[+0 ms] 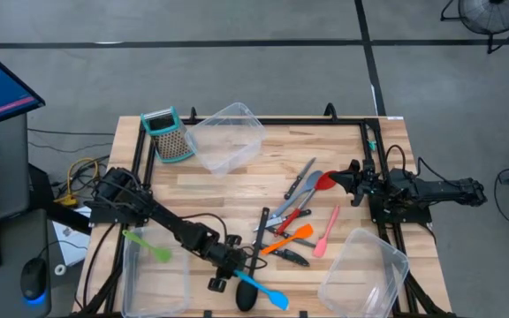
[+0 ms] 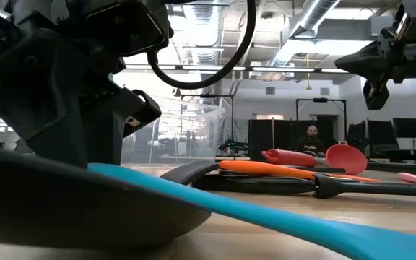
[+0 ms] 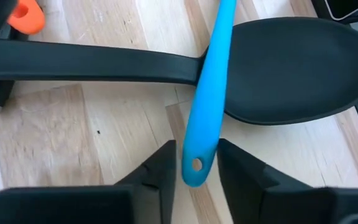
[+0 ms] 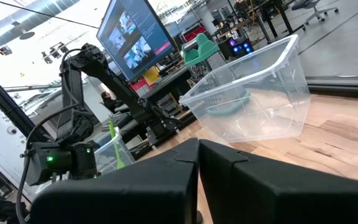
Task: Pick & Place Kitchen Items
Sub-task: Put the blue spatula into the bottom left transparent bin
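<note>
— Kitchen items are lying in a loose cluster on the right half of the tabletop [image 1: 219,181], and we are counting an orange spatula [image 1: 292,238], a pink spatula [image 1: 326,231], a red spoon [image 1: 323,182] and black-handled knives [image 1: 283,256] among them. What are we seeing at the near edge?

— We are seeing the blue spatula [image 1: 266,292] lying across the black ladle [image 1: 255,256], its handle crossing just where the ladle's stem meets the bowl. The left pincer [image 3: 196,167] is sitting right over the handle's holed end.

— Is it gripping?

— We are looking at its fingers [image 3: 161,167] standing on either side of the handle tip, close to it, but we cannot tell whether they are pressing on it. The blue spatula [image 3: 207,102] is lying flat over the ladle [image 3: 278,71] all the same.

— And the other arm?

— The right pincer [image 1: 346,177] is waiting by the right edge, above the red spoon, with its fingers pressed together and holding nothing.

— What else are we noting?

— A green spatula [image 1: 147,245] is lying inside the clear tub [image 1: 131,274] at the front left. A second clear tub [image 1: 228,134] is standing at the back beside the box grater [image 1: 168,134], and a third clear tub [image 1: 365,269] is sitting at the front right. From table height we are seeing a person [image 2: 310,137] seated far back in the room.
</note>
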